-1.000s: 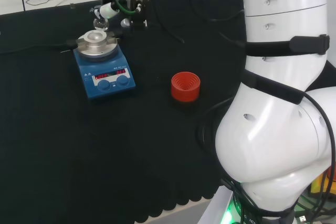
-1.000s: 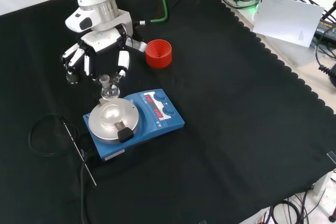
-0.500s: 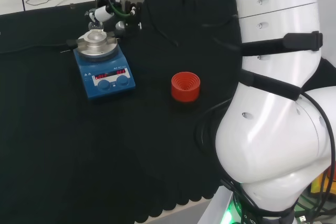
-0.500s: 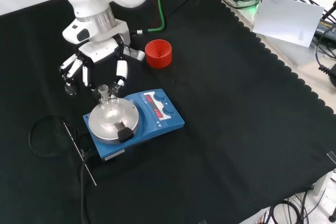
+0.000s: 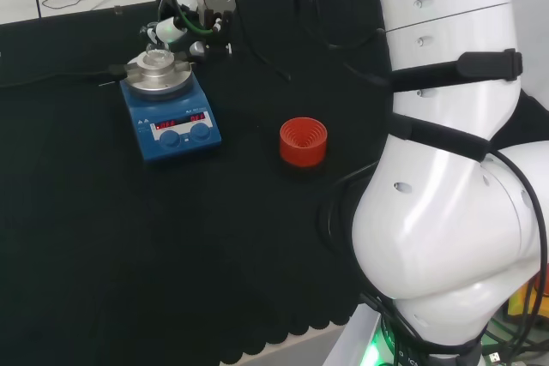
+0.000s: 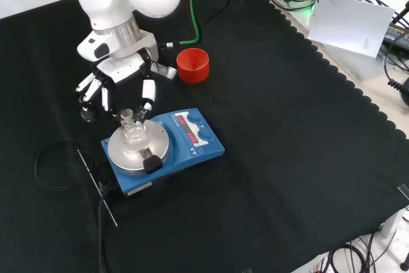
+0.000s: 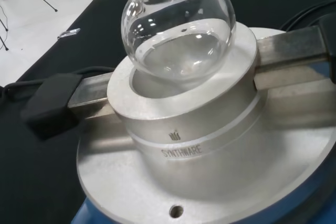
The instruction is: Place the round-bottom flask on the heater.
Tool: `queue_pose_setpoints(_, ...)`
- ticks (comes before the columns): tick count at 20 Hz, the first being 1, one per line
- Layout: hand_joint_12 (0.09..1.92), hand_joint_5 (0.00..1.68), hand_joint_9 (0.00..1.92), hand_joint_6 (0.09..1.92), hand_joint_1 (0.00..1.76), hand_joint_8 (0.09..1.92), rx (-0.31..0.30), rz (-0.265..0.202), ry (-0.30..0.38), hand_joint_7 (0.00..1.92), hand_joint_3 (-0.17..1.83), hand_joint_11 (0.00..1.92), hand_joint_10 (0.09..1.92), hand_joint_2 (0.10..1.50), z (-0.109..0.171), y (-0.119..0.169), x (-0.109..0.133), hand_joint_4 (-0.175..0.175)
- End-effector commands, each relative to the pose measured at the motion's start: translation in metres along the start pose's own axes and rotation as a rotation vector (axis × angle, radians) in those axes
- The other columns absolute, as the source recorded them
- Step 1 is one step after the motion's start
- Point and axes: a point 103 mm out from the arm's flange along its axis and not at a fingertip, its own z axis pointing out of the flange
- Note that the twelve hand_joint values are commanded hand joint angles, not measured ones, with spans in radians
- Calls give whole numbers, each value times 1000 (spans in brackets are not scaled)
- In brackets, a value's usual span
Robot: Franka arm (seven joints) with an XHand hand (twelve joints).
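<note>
A clear round-bottom flask (image 7: 178,30) sits with its bulb in the mouth of the silver block's well (image 7: 184,108), neck up. The block stands on the blue heater (image 6: 163,147) (image 5: 169,113). In the front view the flask (image 6: 133,132) is over the block's centre, and the hand (image 6: 118,84) hangs just above it with fingertips curled around the neck. In the head view the hand (image 5: 184,23) is behind the heater's silver top, where the flask (image 5: 157,56) is a faint glint.
A red ribbed ring stand (image 6: 193,64) (image 5: 303,141) stands on the cloth beyond the heater in the front view. A thin metal probe (image 6: 96,187) and a black cable loop (image 6: 54,164) lie left of the heater. The arm's white links (image 5: 446,169) stand at the head view's right.
The hand has moved the flask slightly sideways and lowered its bulb into the well.
</note>
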Motion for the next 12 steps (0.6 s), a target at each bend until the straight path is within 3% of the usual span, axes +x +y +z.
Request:
queue_pose_setpoints(1,1401,1329,612,1206,955,735,7,-6,-2,376,654,205,657,839,4,2,0,-140)
queue_pose_setpoints(12,1400,1326,613,1206,950,735,20,-14,-18,376,652,206,657,839,7,3,0,-140)
